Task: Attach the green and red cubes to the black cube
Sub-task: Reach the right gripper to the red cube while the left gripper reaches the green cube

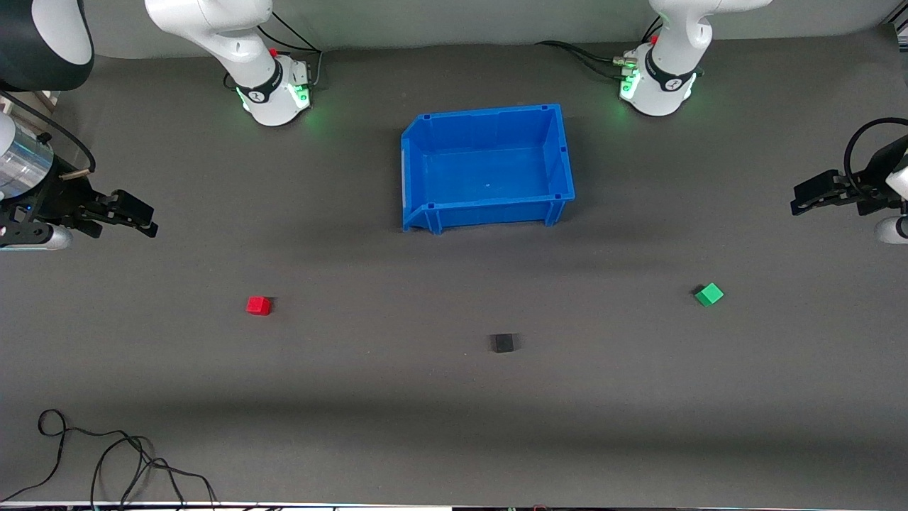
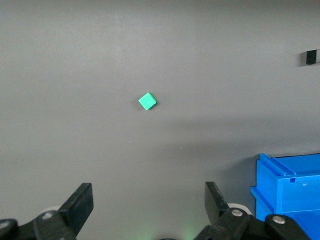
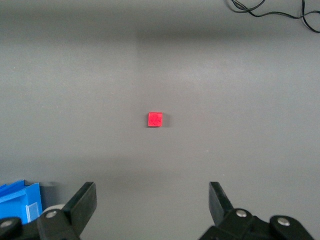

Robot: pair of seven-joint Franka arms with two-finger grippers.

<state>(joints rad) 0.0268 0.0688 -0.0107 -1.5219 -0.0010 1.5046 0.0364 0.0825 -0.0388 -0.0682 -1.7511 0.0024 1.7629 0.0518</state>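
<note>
Across the middle of the table sit red cube (image 1: 259, 305), black cube (image 1: 503, 343), green cube (image 1: 709, 294), well apart; left gripper (image 1: 800, 199) and right gripper (image 1: 147, 219) hover at opposite ends, fingers spread, empty

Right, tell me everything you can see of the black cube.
The black cube is small, plain and matte, with no markings visible, and sits flat and alone on the dark grey table. It is nearer the front camera than the blue bin, and lies between the red cube and green cube, slightly nearer the camera than both. Nothing touches it. The left wrist view catches it at the frame's edge.
</note>
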